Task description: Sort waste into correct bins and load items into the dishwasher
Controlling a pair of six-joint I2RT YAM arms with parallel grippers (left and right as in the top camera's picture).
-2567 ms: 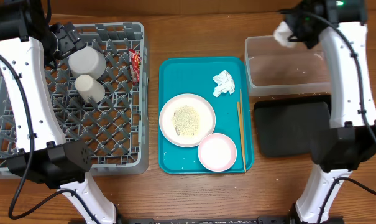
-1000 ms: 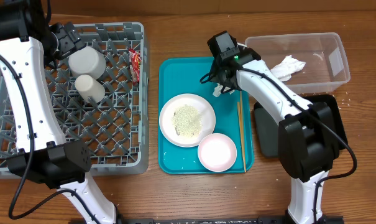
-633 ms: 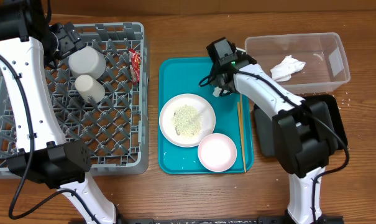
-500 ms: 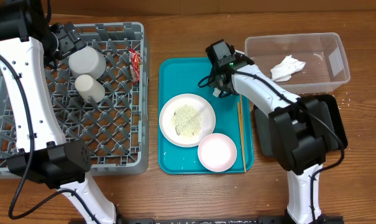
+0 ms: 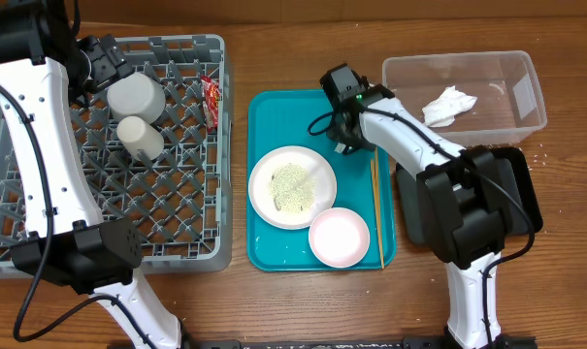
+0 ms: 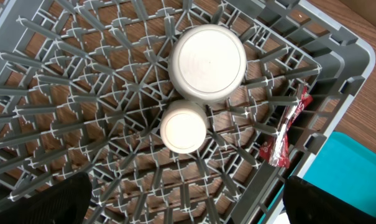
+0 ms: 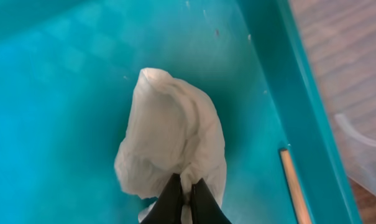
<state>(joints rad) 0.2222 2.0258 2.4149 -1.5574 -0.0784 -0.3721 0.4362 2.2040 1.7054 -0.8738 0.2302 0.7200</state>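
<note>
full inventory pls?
dish rack: 1, grey, left
bowl: 1, white, in rack
cup: 1, white, in rack
sauce packet: 1, red/white, rack edge
teal tray: 1, teal, centre
large plate: 1, white, teal tray
rice scraps: pile, white, large plate
small plate: 1, white, teal tray
chopsticks: 2, wood, teal tray
tray napkin: 1, white, teal tray
tub napkin: 1, white, clear tub
clear tub: 1, clear, right
black tray: 1, black, right
left gripper: 1, black, open above rack
right gripper: 1, black, shut on tray napkin

The teal tray carries a crumpled napkin, a large plate strewn with rice, a smaller plate and chopsticks. Left of it, the grey dish rack holds an upturned bowl, cup and sauce packet. To its right are the clear tub with another napkin, and the black tray.
</note>
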